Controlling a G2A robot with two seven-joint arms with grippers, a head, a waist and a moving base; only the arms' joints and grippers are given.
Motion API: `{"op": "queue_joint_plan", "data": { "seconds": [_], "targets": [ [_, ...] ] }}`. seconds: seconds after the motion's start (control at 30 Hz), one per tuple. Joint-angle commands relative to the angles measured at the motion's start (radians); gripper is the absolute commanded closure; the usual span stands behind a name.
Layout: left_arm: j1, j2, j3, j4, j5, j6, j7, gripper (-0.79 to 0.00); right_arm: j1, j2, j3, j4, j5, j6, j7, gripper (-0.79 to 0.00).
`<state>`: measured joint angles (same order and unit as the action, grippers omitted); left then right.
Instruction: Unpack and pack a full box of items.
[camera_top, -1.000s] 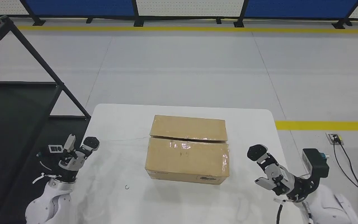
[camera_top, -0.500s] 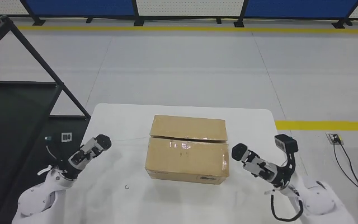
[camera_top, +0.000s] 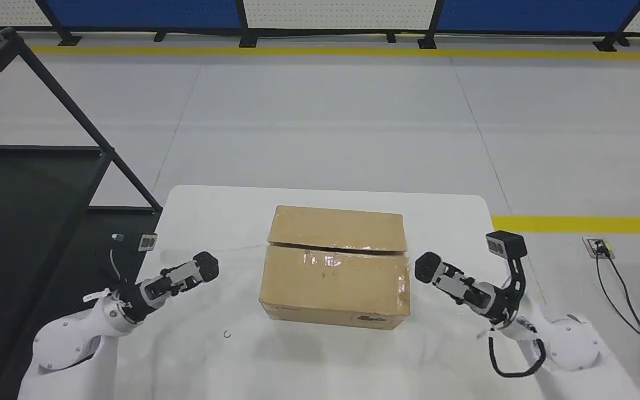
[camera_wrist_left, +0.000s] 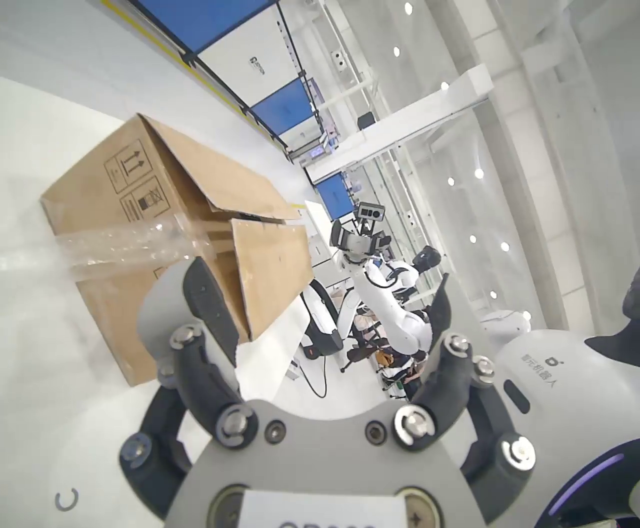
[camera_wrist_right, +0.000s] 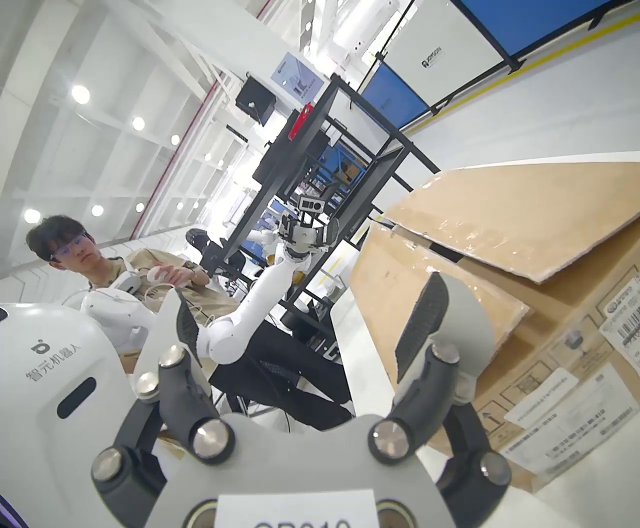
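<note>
Box (camera_top: 335, 285) sitting between arms — left gripper (camera_top: 206, 265) near, right gripper (camera_top: 427, 267) just beside; both standing apart, gripping nothing.

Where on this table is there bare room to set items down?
Bare: the strip between the box and the far edge of the table, both far corners, and the near strip before the box, bar a small ring. Crowded: both ends of the box, where the left hand and right hand sit near.
</note>
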<state>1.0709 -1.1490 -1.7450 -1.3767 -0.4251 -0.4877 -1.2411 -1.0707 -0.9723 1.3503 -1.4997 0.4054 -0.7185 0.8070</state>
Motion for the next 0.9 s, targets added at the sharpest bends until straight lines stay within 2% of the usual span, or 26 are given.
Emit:
{"op": "queue_joint_plan", "data": {
  "seconds": [0.0, 0.1, 0.3, 0.53, 0.87],
  "targets": [
    [-0.005, 0.000, 0.022, -0.007, -0.012, 0.026, 0.025, -0.785, 0.020, -0.004, -0.008, 0.029, -0.012, 0.007, -0.029, -0.785],
    [-0.027, 0.003, 0.041, -0.006, -0.074, 0.077, -0.024, -0.785, 0.050, -0.007, -0.022, 0.072, -0.052, 0.024, -0.035, -0.785],
    [-0.061, 0.015, 0.082, -0.008, -0.035, 0.082, -0.097, -0.785, 0.120, -0.015, -0.067, 0.157, -0.077, 0.093, 0.025, -0.785],
    [-0.062, 0.016, 0.085, -0.004, -0.033, 0.075, -0.095, -0.785, 0.167, -0.026, -0.112, 0.219, -0.034, 0.086, 0.085, -0.785],
    [-0.062, 0.016, 0.085, -0.004, -0.033, 0.075, -0.095, -0.785, 0.175, -0.028, -0.110, 0.218, 0.174, -0.002, 0.267, -0.785]
  ]
}}
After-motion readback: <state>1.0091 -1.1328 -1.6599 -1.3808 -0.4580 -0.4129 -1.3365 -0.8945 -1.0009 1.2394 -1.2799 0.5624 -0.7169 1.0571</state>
